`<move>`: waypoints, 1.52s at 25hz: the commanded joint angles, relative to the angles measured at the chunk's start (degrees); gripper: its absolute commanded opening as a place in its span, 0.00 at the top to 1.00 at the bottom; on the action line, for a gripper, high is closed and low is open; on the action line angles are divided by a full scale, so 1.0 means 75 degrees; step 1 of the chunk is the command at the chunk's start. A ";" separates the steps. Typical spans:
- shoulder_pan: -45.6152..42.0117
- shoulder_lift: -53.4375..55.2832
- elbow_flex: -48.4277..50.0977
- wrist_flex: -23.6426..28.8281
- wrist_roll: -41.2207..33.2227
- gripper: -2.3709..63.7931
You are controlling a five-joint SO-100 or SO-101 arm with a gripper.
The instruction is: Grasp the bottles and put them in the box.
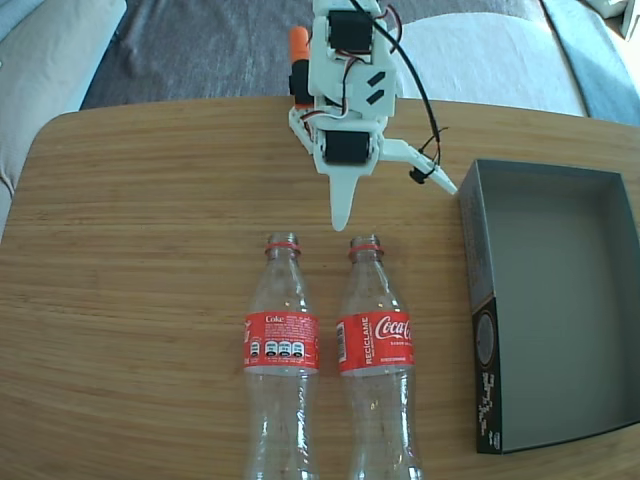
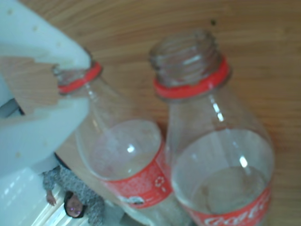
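Two clear Coca-Cola bottles lie side by side on the wooden table, open necks pointing toward the arm: the left bottle (image 1: 281, 345) and the right bottle (image 1: 376, 345). The box (image 1: 478, 300), a dark grey tray with a black printed side, sits empty to their right. My white gripper (image 1: 392, 200) hovers just beyond the necks, nearly shut, its long finger (image 1: 343, 205) pointing at the gap between them. In the wrist view a white finger (image 2: 42, 113) covers part of one bottle's red neck ring (image 2: 77, 79); the other bottle (image 2: 211, 136) is closer.
The table's (image 1: 140, 260) curved far edge runs behind the arm, with a grey sofa and cushions (image 1: 200, 45) beyond. Bare wood lies left of the bottles. The bottles' bases run off the bottom of the fixed view.
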 commanded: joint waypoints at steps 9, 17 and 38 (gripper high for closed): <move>-0.0023 0.0035 -0.0059 -0.0129 0.0023 0.91; -0.0023 -0.0082 -0.0117 -0.0117 0.0035 0.91; 0.0035 -0.3598 -0.3410 -0.0129 0.0035 0.91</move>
